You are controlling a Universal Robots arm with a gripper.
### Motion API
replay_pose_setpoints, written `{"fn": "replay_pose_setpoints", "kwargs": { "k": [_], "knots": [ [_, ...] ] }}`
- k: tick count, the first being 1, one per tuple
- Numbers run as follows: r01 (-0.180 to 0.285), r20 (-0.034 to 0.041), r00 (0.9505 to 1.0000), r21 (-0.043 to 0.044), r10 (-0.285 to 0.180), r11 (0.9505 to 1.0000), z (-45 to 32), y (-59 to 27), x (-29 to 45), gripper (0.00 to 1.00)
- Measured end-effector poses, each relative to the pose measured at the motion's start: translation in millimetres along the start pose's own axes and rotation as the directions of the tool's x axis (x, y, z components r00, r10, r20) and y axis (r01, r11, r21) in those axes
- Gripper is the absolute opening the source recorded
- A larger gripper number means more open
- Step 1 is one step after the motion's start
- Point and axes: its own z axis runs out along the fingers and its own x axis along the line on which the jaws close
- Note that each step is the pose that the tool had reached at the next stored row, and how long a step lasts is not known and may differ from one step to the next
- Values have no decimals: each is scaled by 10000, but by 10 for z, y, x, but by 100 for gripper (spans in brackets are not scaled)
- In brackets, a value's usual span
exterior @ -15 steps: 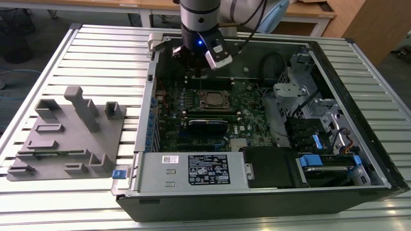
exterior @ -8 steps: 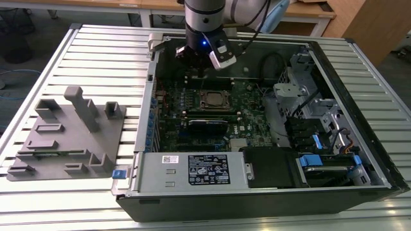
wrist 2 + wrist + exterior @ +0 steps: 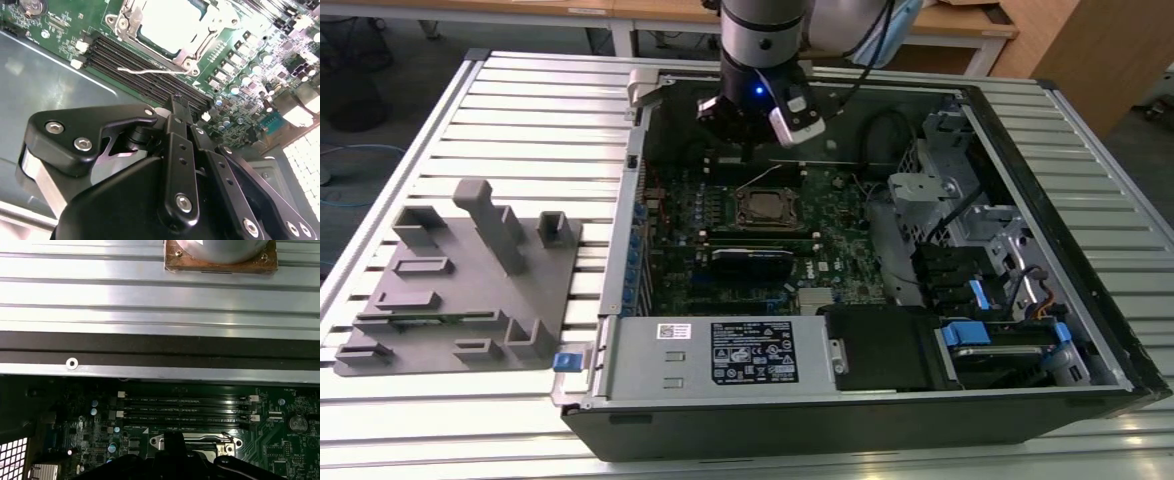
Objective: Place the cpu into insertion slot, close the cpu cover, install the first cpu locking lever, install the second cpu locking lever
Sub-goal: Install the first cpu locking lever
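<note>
The cpu [image 3: 170, 22] lies with its silver face up in the insertion slot [image 3: 765, 208] on the green motherboard [image 3: 707, 290]. The cpu cover [image 3: 205, 37], a silvery frame, lies flat around it. A thin wire locking lever [image 3: 145, 71] sticks out free over the black memory slots [image 3: 135, 65] beside the socket. My gripper [image 3: 177, 106] hangs just above the board by those slots, on the far side of the socket in the exterior view [image 3: 744, 142]. Its fingers are shut with nothing between them. In the first wrist view the socket [image 3: 197, 442] is partly hidden behind the gripper.
The open computer case [image 3: 987, 400] lies on a slatted metal table [image 3: 520, 110]. A grey fixture with posts [image 3: 467, 270] stands at the exterior view's left. A power supply [image 3: 747, 350] is in front, and drive cages and cables [image 3: 961, 250] fill the right side.
</note>
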Motion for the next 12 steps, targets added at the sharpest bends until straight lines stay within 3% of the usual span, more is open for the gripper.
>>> {"fn": "replay_pose_setpoints", "kwargs": {
  "k": [5,12],
  "knots": [
    [-94,-34,9999,273,95,9996,6,-1,-34,11],
    [-159,-33,9999,325,160,9993,46,-9,-175,11]
  ]
}}
